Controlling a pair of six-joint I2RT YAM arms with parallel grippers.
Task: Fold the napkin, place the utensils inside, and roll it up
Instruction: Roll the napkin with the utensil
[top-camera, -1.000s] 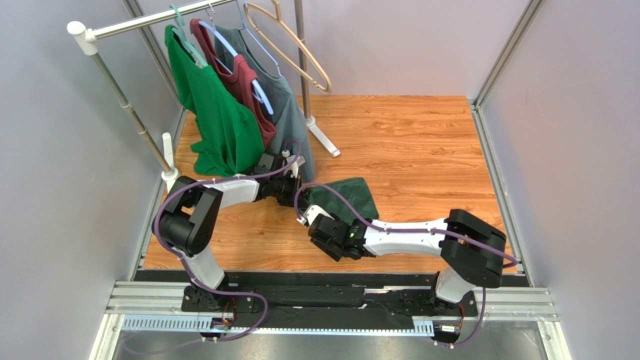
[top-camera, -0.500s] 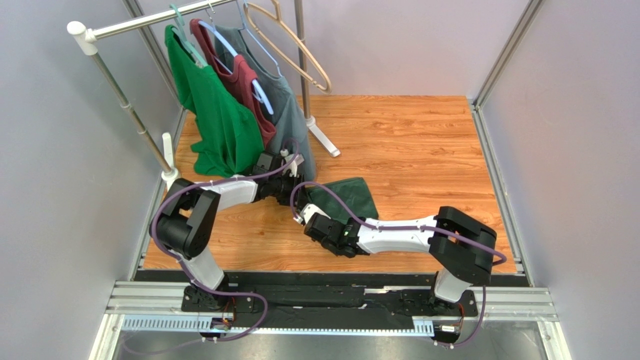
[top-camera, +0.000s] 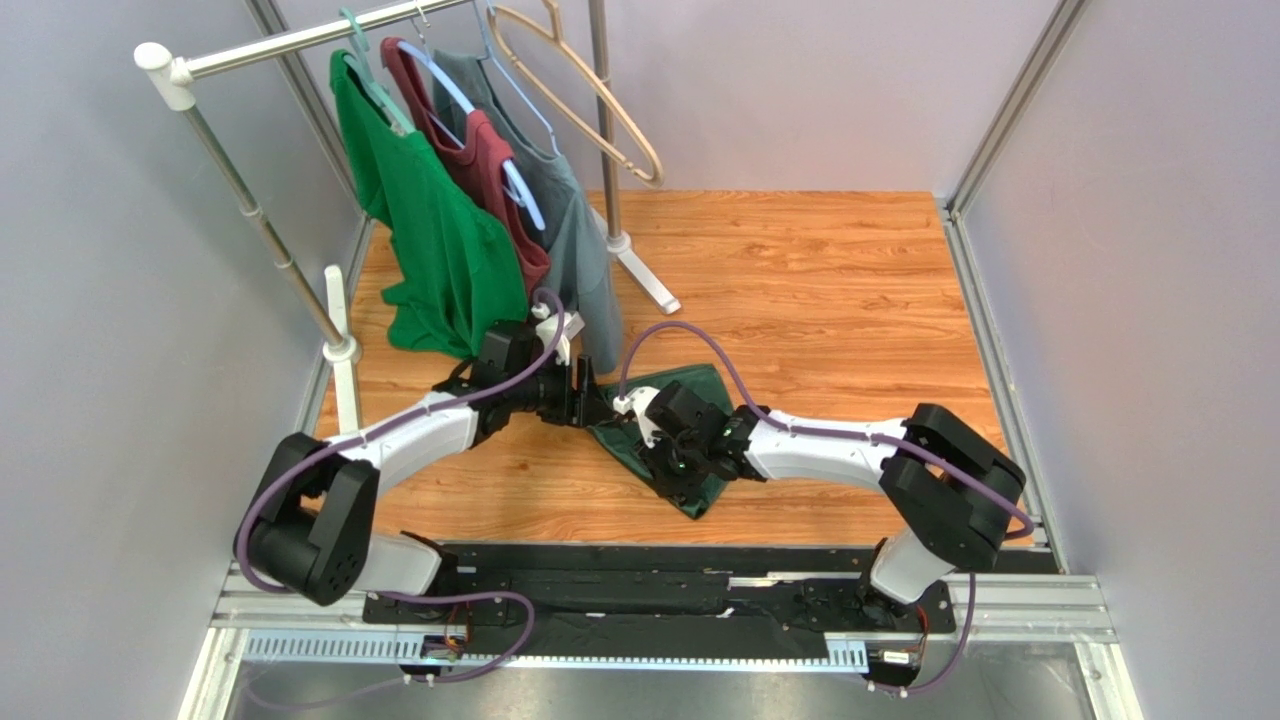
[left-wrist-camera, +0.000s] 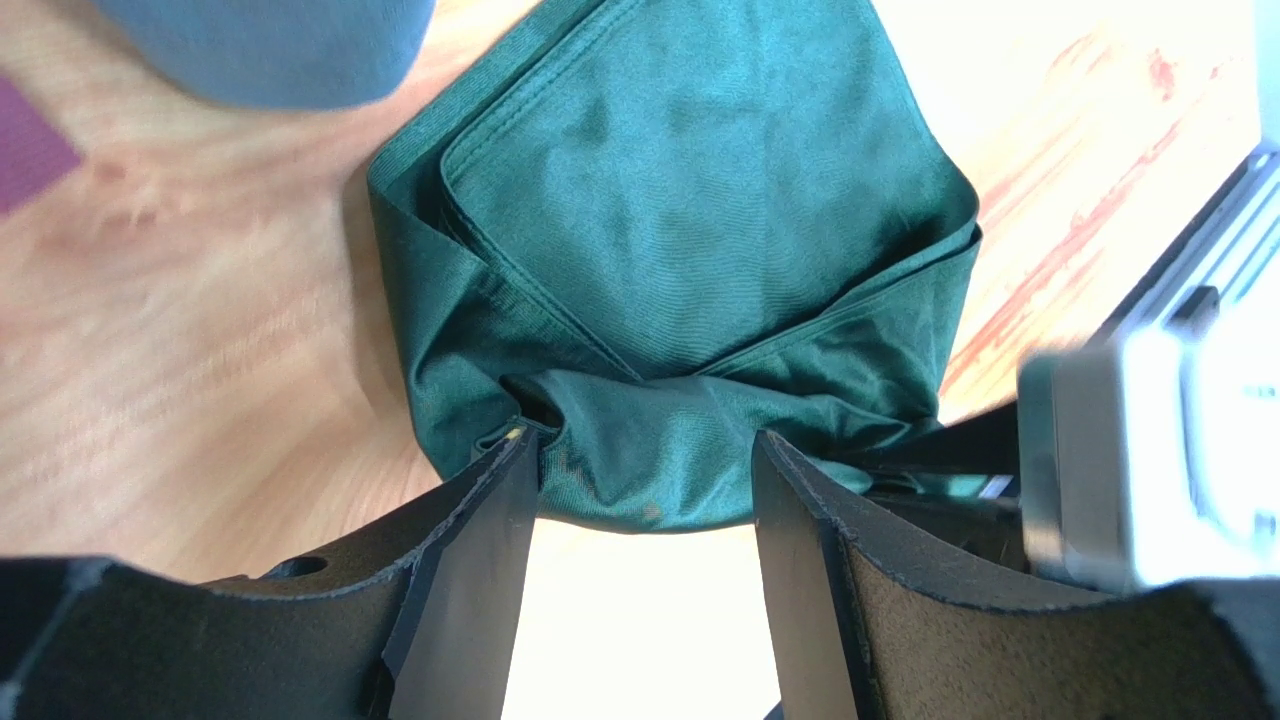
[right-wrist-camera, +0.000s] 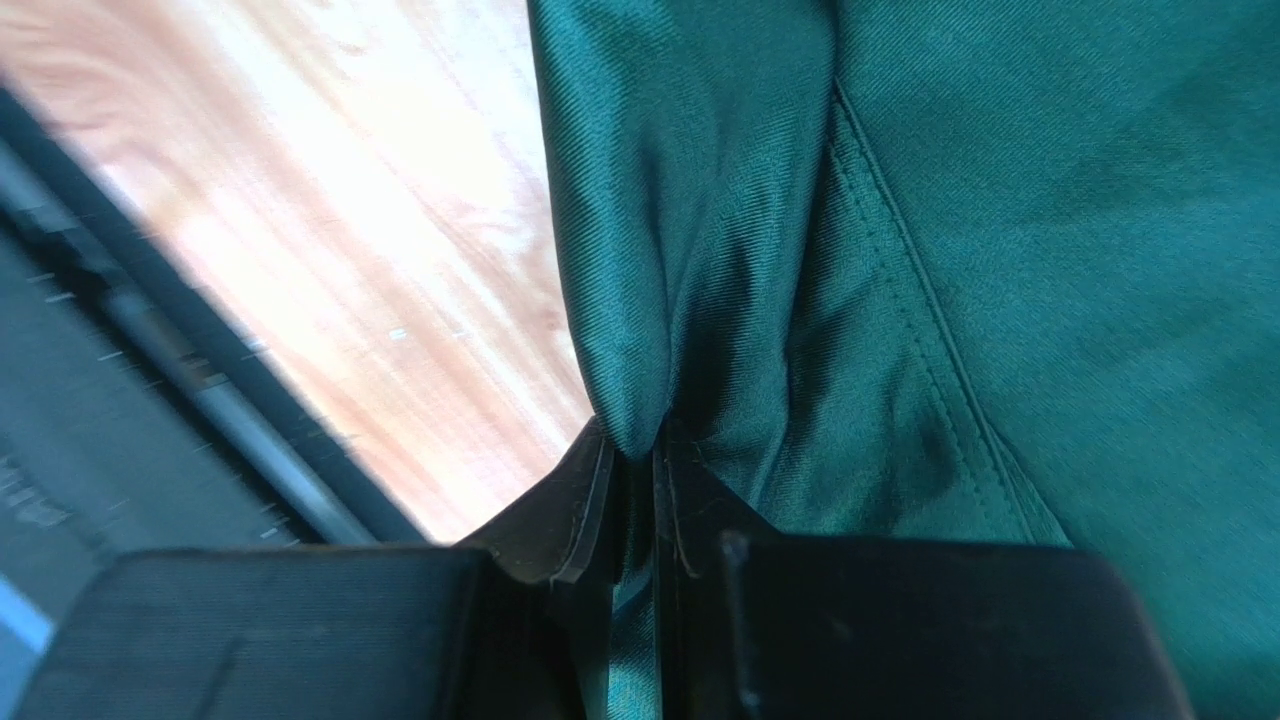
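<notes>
Rail: a black strip (top-camera: 661, 558) along the near edge carries both arm bases.
Left arm: reaches from the near left corner up and to the right, towards mid-bench.
Right arm: reaches from the near right corner leftward and meets the left arm at the napkin (left-wrist-camera: 676, 225).
Right tool (right-wrist-camera: 633, 477): fingers are pressed together on a raised fold of the napkin, and cloth fills the slit between the pads.
Left tool (left-wrist-camera: 643, 458): jaws stand well apart and grip nothing. A bunched edge of the napkin sits at and between the fingertips, and as far as the wrist view shows neither pad presses on it.
Napkin: dark green, lying mid-bench between the two tools. It is folded over on itself, with flaps crossing in a V and a stitched hem showing. In the top view its near corner pokes out below the right wrist.
Bench (top-camera: 812, 285): wood-grain top with grey walls to the left, right and far side.
Rack (top-camera: 266, 225): stands at the far left corner, behind the napkin.
Shirts: a green shirt (top-camera: 428, 225), a red shirt (top-camera: 489, 165) and a grey shirt (top-camera: 579, 225) hang side by side on the rack. The grey shirt's hem hangs just beyond the left tool.
</notes>
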